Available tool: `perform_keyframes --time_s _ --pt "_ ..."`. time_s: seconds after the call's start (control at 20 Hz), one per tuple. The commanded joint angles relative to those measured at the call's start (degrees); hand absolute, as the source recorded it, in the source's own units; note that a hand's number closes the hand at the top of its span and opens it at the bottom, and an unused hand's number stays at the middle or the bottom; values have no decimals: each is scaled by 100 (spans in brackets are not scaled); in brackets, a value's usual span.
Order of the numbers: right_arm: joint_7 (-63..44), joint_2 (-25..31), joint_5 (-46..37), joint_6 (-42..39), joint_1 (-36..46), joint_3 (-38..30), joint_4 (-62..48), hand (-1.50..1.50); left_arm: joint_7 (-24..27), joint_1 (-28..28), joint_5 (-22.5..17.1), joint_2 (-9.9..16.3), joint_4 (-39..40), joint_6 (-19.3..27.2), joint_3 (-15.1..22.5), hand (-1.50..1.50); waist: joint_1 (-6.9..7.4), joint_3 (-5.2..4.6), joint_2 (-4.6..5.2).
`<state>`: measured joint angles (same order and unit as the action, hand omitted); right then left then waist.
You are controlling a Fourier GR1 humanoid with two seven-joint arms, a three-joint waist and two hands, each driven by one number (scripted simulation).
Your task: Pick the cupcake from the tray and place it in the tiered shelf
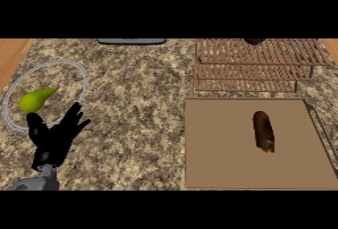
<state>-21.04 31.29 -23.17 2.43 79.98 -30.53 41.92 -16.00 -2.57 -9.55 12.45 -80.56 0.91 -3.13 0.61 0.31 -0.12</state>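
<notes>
While the task speaks of a cupcake, the head view shows something else on the tray point(218, 170): a dark brown, elongated item point(263, 131), shaped more like a sausage or an eclair than a cupcake, lying flat a little right of the tray's centre. Its long axis runs nearly straight away from the robot, the near end tipped slightly to the right and showing a small orange-brown patch. Beyond the tray, at the counter's far right, stands the slatted wooden tiered shelf point(254, 71), its steps rising toward the back; a small dark object point(255, 41) sits at its top edge, too cut off to name. Only one hand shows: the left hand point(56, 136), coming up from the lower left, fingers spread and fairly straight, holding nothing and resting over the speckled granite counter point(138, 112). Just beyond its fingertips lies a clear round plate point(82, 76) with a green pear point(34, 100) on it. The right hand is nowhere in view. The brown item lies well apart from the left hand, off to that hand's right across the bare counter, while tray and shelf both sit on the robot's right side. By that layout the unseen right arm looks the better placed for the pick, closing across the item's narrow width.
</notes>
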Motion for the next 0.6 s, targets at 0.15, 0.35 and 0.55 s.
perform_keyframes --time_s 0.15,0.35,0.55 --pt "-97 1004 -60 520 -122 -401 -255 -150 -58 15 26 27 267 -56 -45 0 -18 -32 49" --pt "16 1374 134 772 -335 -745 -357 -150 -261 -10 137 -188 153 120 134 0 -15 -28 45" --pt "247 1881 693 132 -864 -1222 -500 -150 -275 289 178 -230 -166 108 228 0 -29 -20 26"
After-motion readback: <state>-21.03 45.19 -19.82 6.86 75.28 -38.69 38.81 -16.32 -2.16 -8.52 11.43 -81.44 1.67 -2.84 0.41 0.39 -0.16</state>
